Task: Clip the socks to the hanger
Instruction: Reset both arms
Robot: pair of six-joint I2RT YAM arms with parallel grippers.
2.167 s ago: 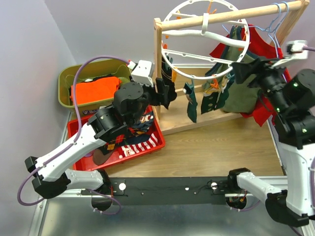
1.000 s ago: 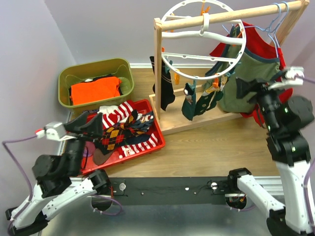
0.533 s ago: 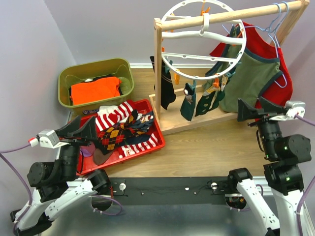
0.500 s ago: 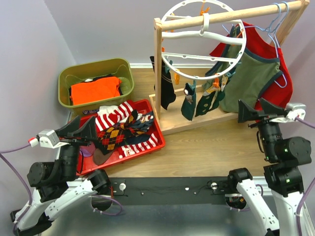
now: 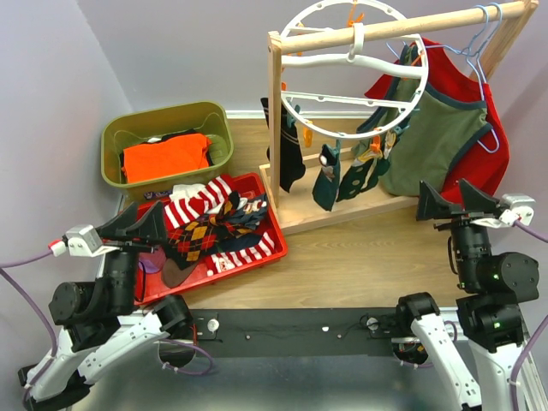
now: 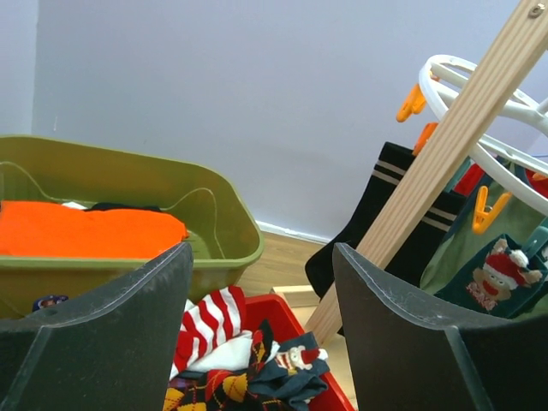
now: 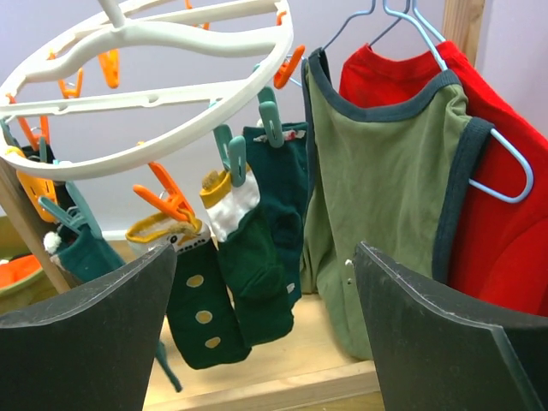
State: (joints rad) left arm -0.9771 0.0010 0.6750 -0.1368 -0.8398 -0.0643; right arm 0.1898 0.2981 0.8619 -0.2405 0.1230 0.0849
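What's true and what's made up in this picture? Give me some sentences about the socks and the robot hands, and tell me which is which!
1. The left gripper and the right gripper are both open and hold nothing. True.
2. The red tray has nothing in it. False: a pile of socks lies in it.
3. A dark green sock hangs from a clip on the white ring hanger. True.
4. The green bin holds a blue garment. False: the garment is orange.
5. An olive shirt hangs beside a red shirt. True.
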